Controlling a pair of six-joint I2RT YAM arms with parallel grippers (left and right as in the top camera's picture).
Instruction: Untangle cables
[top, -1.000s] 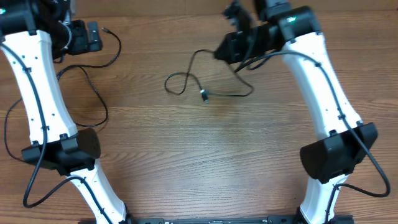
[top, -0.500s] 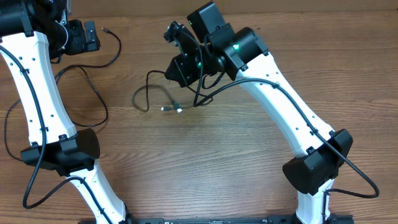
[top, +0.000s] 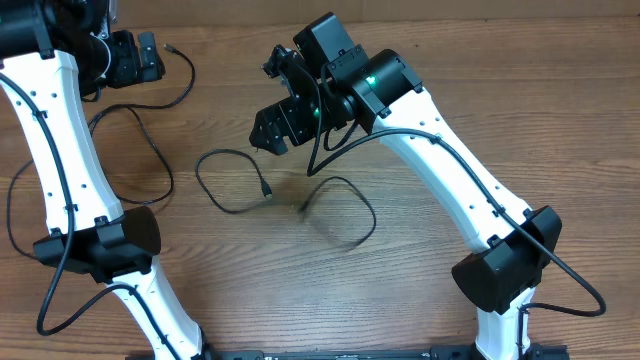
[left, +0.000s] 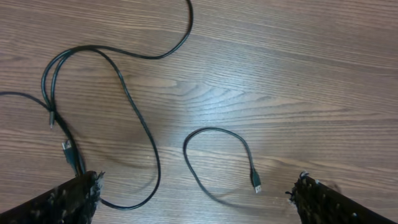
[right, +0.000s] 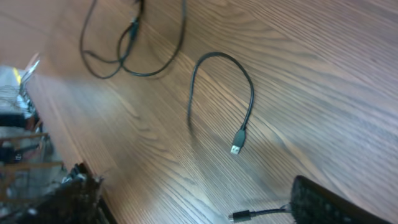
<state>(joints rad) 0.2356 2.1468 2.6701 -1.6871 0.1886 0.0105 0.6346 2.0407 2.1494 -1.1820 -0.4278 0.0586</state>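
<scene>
A thin black cable (top: 267, 190) lies loose in the middle of the table as an open loop with a small plug end. A blurred stretch of cable (top: 350, 182) curls just right of it. My right gripper (top: 272, 95) hangs above this cable, open and holding nothing. In the right wrist view the loop (right: 221, 56) lies ahead, and a second plug (right: 239, 216) lies beside the right finger. Another cable (top: 191, 78) trails from beside my left gripper (top: 140, 58), which is open and empty. The left wrist view shows both cables (left: 214, 129) (left: 138, 118) on the wood.
The table is bare brown wood (top: 480, 80). The white left arm (top: 60, 150) stands along the left edge and the right arm (top: 450, 190) crosses the right half. Thick black arm wires (top: 590, 290) hang by both bases.
The right arm swung left from the far right towards the middle, dragging the cable with it. Its gripper then opened and the cable dropped onto the table. The left arm stayed put.
</scene>
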